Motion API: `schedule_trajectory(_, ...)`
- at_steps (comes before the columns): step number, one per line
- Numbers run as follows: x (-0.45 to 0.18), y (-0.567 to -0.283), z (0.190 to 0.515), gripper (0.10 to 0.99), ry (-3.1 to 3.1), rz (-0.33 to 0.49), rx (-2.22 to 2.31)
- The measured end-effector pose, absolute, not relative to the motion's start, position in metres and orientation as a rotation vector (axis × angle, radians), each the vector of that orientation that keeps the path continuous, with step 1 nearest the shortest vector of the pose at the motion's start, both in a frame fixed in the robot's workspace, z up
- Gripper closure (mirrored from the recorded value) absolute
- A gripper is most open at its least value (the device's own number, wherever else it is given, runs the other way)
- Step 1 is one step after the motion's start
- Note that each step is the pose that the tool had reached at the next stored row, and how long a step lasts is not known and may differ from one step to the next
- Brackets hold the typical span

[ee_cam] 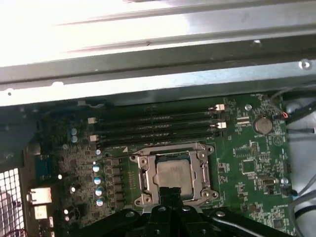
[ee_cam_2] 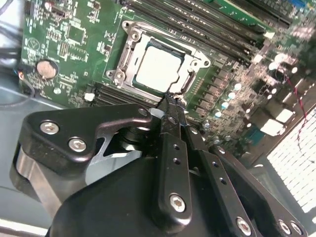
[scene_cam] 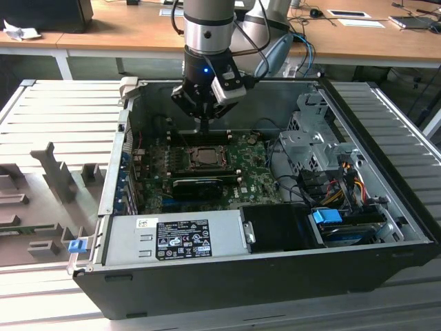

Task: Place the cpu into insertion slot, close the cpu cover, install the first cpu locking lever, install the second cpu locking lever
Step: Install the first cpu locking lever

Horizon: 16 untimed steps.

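— Gripper (ee_cam_2: 170, 101) first: how do its fingers stand?

— Pressed together into one narrow tip, with nothing seen between them. In the exterior view the gripper (scene_cam: 204, 127) hangs from the arm inside the open computer case (scene_cam: 275, 283), above the green motherboard (scene_cam: 255, 183).

— And the cpu?

— The cpu (ee_cam_2: 159, 69) sits in the insertion slot (ee_cam: 173, 157), pale face up and level. A thin dark rim of the slot shows round it.

— Is the cpu cover down?

— The cpu cover (ee_cam_2: 126, 55) lies flat over the slot. Its silvery frame runs round the chip, which shows through the window. Whether either locking lever is latched cannot be told.

— How close is the gripper to it?

— In both wrist views its tip ends right at one edge of the cover's frame. Whether it touches the frame or is just clear of it cannot be told.

— What else lies round the slot?

— Long black memory slots (ee_cam: 153, 126) run between the slot and the case's far wall. A round coin cell (ee_cam_2: 45, 69) sits on the board, well apart from the slot. In the exterior view a long black expansion card (scene_cam: 196, 185) lies just on the near side of the slot. The grey power supply (scene_cam: 172, 238) sits along the case's near side, towards the exterior view's left.
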<state>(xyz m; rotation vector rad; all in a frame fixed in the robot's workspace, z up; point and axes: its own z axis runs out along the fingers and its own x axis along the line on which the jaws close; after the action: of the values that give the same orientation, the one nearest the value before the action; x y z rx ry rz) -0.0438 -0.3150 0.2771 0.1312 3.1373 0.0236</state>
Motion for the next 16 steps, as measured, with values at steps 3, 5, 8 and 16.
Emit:
schedule_trajectory(3, -0.0437, -0.3150, 0.2771, 0.980, 3.140, 0.024, 0.029)
schedule_trajectory(5, -0.0437, -0.3150, 0.2771, 0.980, 3.141, 0.024, -0.043)
schedule_trajectory(8, -0.0437, -0.3150, 0.2771, 0.980, 3.140, 0.024, -0.100)
schedule_trajectory(16, -0.0438, -0.3150, 0.2771, 0.980, 3.130, 0.024, -0.276)
